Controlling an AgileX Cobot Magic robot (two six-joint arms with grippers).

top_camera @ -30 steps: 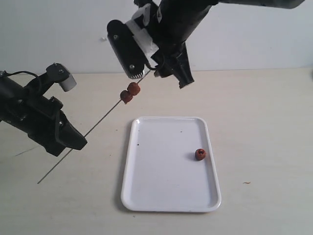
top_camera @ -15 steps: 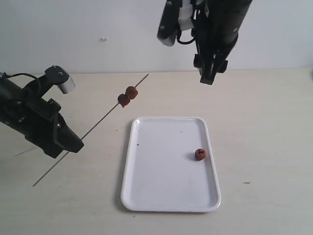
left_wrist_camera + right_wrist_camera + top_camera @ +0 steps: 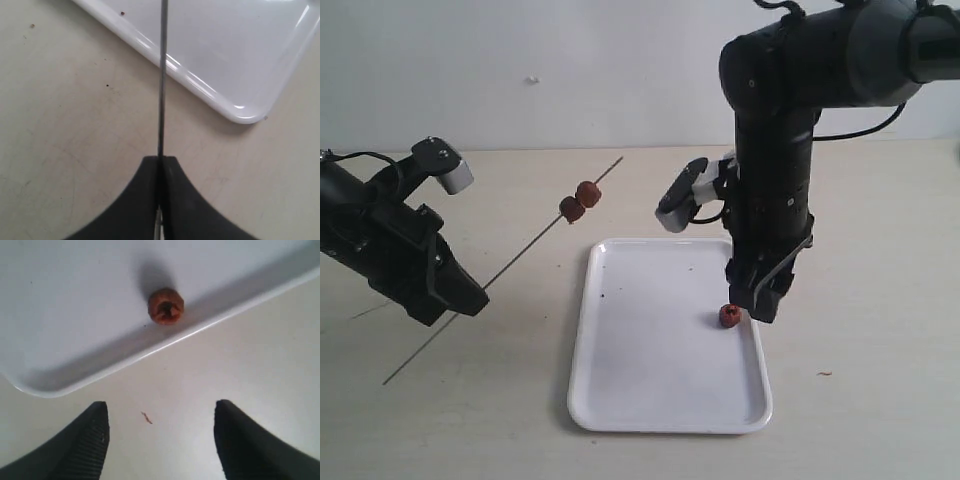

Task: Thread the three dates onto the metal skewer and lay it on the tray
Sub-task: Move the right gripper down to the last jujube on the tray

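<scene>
Pale beige bench (image 3: 880, 350) is stretching out below a plain white wall (image 3: 470, 60), and the white tray (image 3: 650, 380) is lying flat on it near the middle. On the left, the left tool (image 3: 460, 293) is pinching the metal skewer (image 3: 525, 248), its jaws closed tight on the thin rod; in the left wrist view its black fingertips (image 3: 145, 175) are meeting around the skewer (image 3: 161, 75), with a corner of the tray (image 3: 240, 117) beyond. The skewer is slanting up and away from that grip toward the wall, its lower end sticking out past the tool. Two dates (image 3: 586, 193) are sitting threaded on its upper part, touching each other, in the air near the tray's far left corner. A third date (image 3: 730, 316) is lying loose on the tray, close to the right rim. Just beside it, the right tool (image 3: 758, 303) is hanging with its jaws spread wide and gripping nothing; in the right wrist view the right tool (image 3: 161, 412) is hovering over bare bench just outside the rim, the third date (image 3: 165, 305) lying on the tray beyond.
</scene>
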